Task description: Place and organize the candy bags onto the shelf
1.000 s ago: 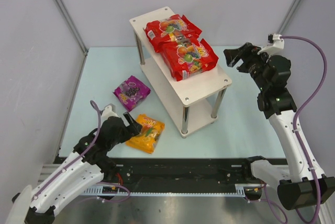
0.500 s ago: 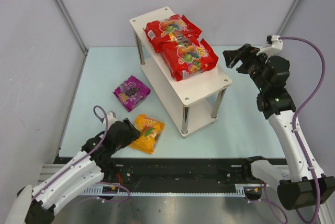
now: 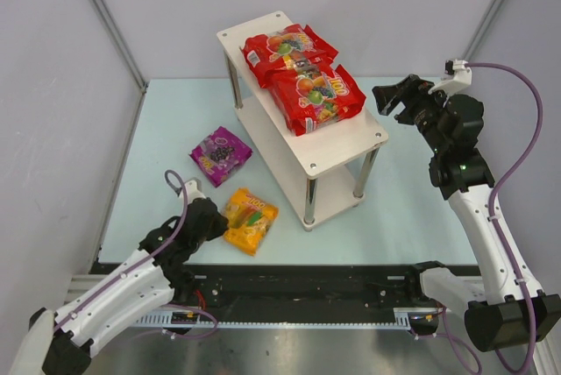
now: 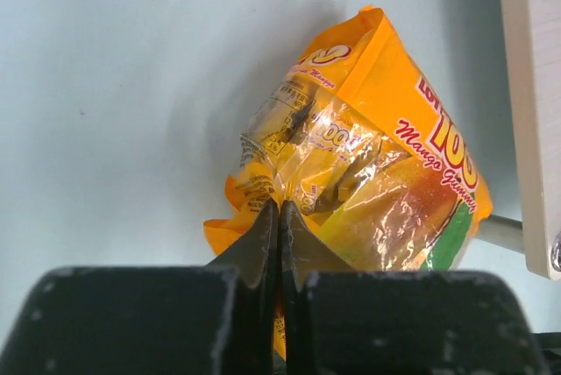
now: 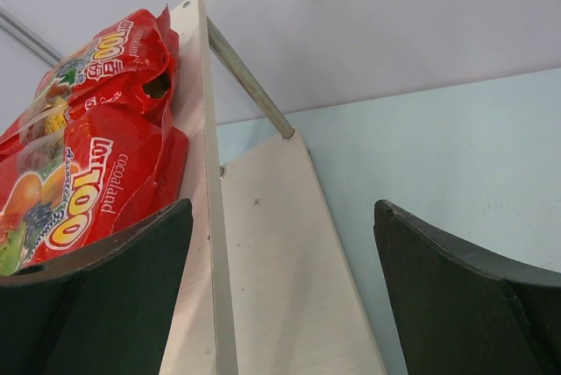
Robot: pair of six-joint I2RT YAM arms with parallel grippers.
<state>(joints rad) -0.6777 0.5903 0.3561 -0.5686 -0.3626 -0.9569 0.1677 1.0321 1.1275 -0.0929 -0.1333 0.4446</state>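
Left gripper (image 4: 279,210) jaws clamped on a thin crease of the orange bag (image 4: 386,165) (glossy film); it may slip free on lifting. Right gripper (image 5: 282,208) jaws apart.

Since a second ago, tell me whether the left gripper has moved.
Yes. The left gripper moved down, and its jaws are shut on the orange bag.

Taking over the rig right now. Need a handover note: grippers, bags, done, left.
Grippers: left gripper shut on the orange bag at its edge; right gripper open, empty, beside the shelf top board.
Done: far red bag and near red bag lie on the top board.
Left: orange bag and purple bag, both on the table.
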